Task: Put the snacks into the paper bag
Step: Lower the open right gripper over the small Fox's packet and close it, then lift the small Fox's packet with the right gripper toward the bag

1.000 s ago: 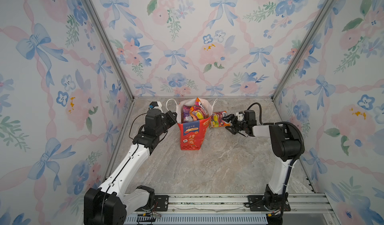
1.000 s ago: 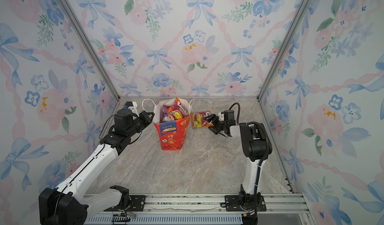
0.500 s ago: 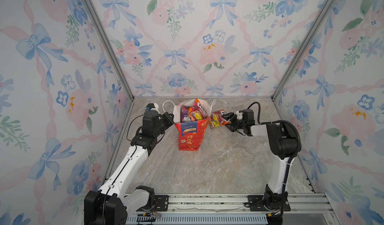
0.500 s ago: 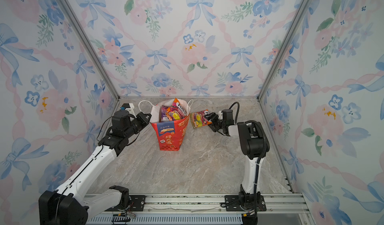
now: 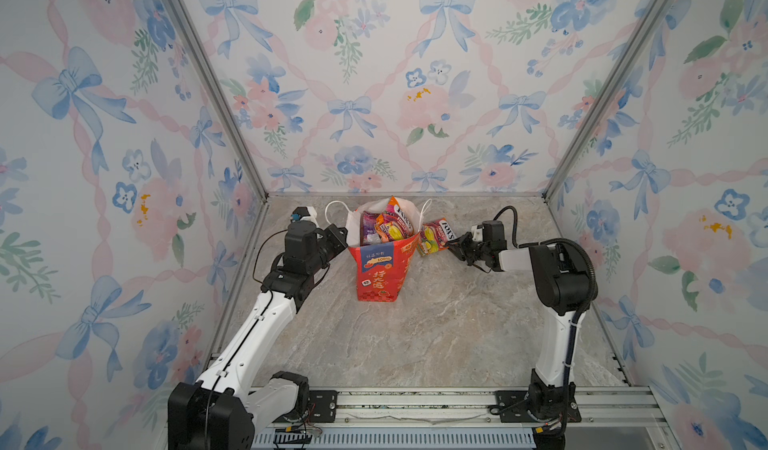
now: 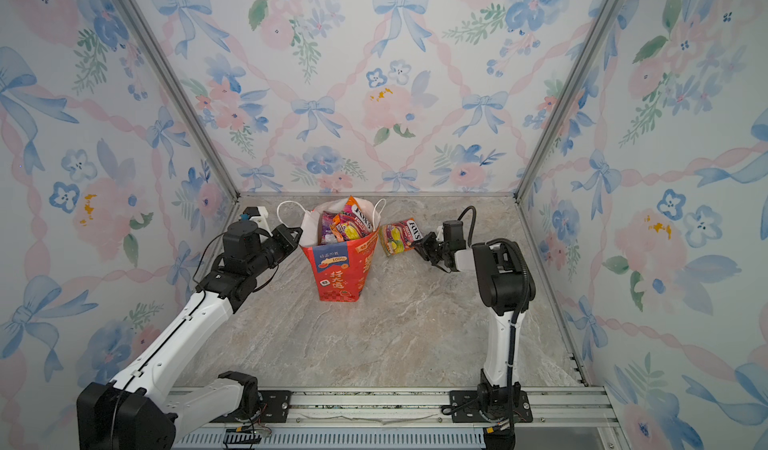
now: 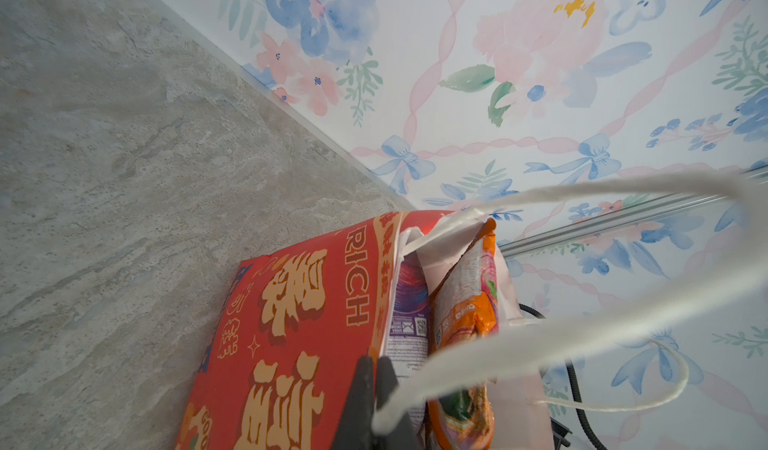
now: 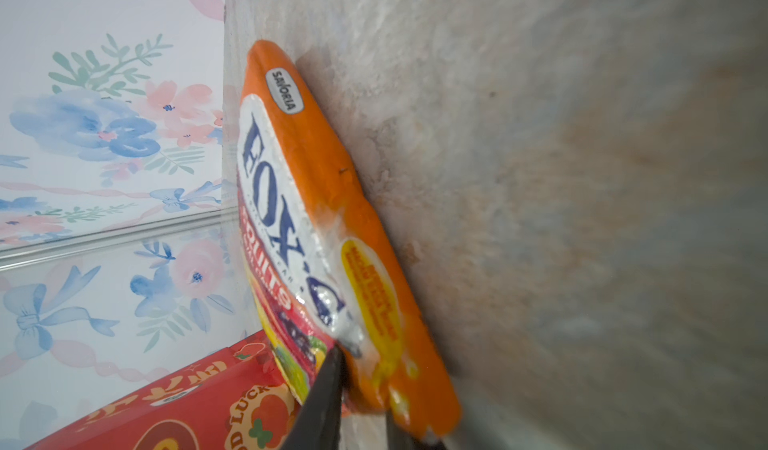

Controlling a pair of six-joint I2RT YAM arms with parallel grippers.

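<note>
The paper bag (image 5: 380, 271) (image 6: 343, 271) stands upright on the marble-patterned table (image 5: 415, 335), toward the far side and a little left of the middle, its mouth open and its white inside showing. Several snacks (image 5: 388, 225) stick up out of its mouth, among them a purple packet (image 5: 369, 229) on the left and an orange FOX'S one (image 5: 398, 216) at the far side. The left gripper (image 5: 338, 235) reaches in from the left to the bag's top left edge. In the left wrist view its two dark fingers (image 7: 365, 381) are pressed together right at the bag's rim (image 7: 299, 335), pinching the paper wall, and a white cord handle (image 7: 540, 344) loops across in front of the camera. On the right of the bag a further FOX'S packet (image 5: 434, 235) (image 6: 399, 235) sits outside it, just beside the right wall and tilted with its printed face up. Whether it touches the bag or rests on the table cannot be told. The right gripper (image 5: 455, 246) (image 6: 419, 246) comes in low from the right, and in the right wrist view its claw is nipped onto the packet's (image 8: 316, 227) right edge, one finger (image 8: 328, 385) on the printed face and the other behind the orange back.
</note>
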